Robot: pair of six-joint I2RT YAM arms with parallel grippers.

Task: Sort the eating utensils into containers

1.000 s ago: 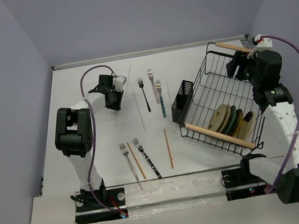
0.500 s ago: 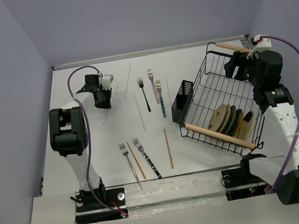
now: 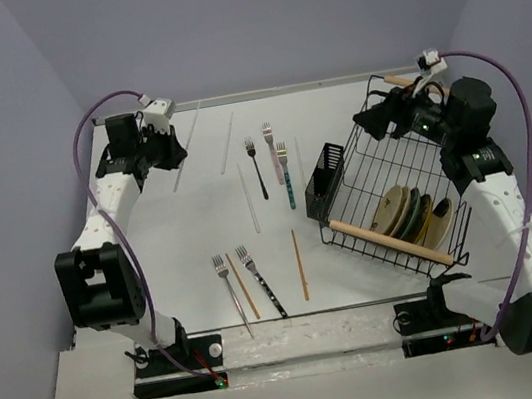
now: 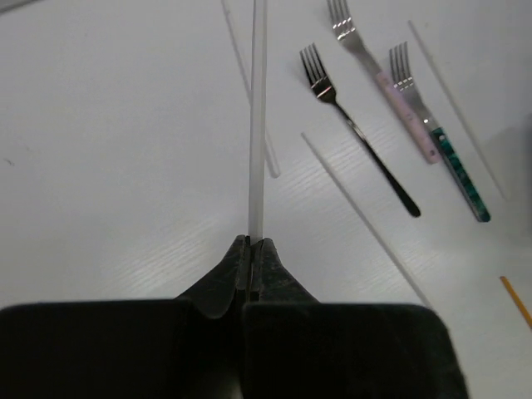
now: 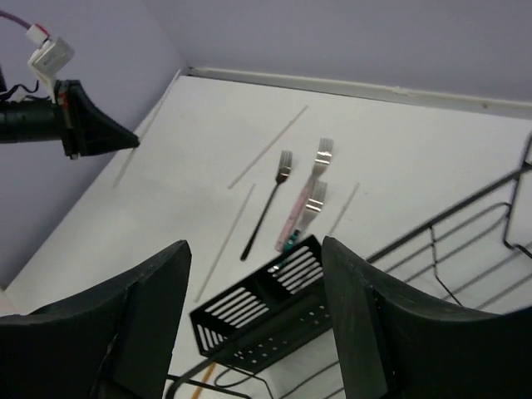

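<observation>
Left pincer clamps one white chopstick; right pincer gapes, empty. Your cutlery holder looks unfilled, and all forks lie on the bench.

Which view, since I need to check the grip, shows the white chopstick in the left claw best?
The left wrist view: the chopstick runs up the frame, pinched in the shut left claw. The top view shows only a faint line by that claw; the right wrist view, a thin distant one.
</observation>
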